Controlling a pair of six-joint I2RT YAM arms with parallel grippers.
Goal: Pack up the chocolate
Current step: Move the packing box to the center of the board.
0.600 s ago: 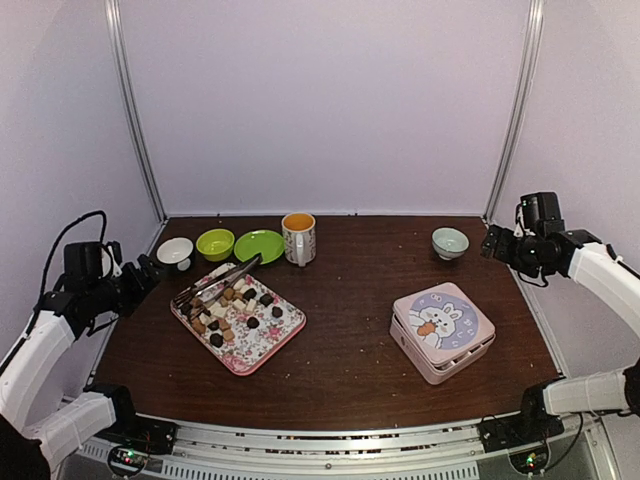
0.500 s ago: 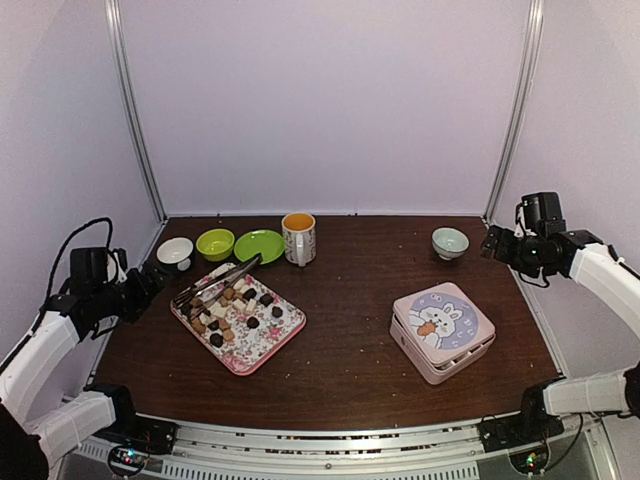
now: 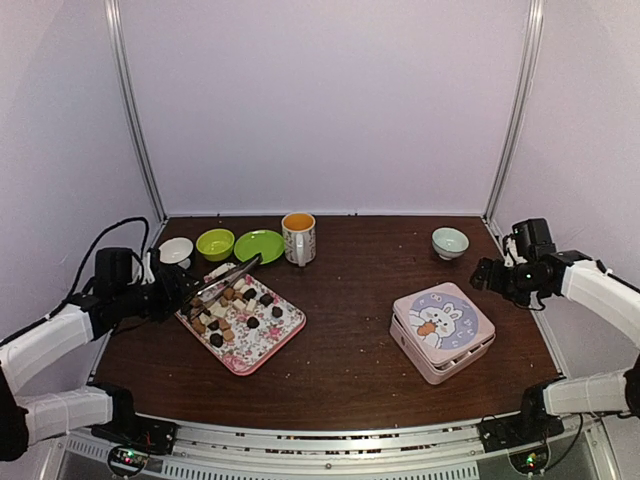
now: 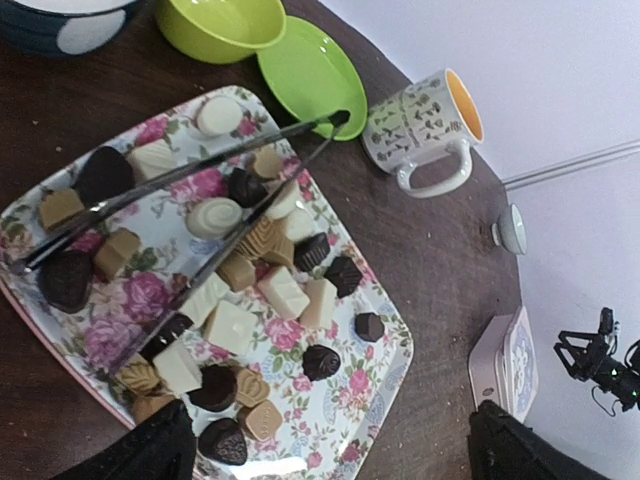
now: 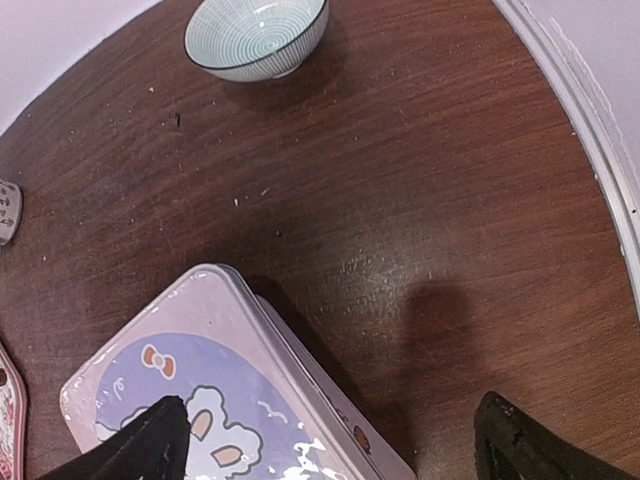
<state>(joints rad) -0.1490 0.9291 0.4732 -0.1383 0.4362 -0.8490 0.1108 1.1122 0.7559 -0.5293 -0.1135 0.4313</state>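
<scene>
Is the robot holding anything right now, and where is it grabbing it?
Nothing. The left end effector and right end effector are both open and empty.

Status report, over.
Left gripper, right gripper open, empty. Chocolate on floral tray. Tongs lie across it; tin closed.

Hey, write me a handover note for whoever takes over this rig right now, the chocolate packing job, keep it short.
Left gripper: open, empty, at the left edge of the floral tray.
Right gripper: open, empty, above the table just right of the pink rabbit tin.
Chocolate: all visible pieces are on the tray, with the metal tongs lying across them.
Tin: lid on.
Done: nothing packed yet.
Left: open the tin, likely the pack-in box, move the chocolate in, probably with the tongs, then close it.
</scene>
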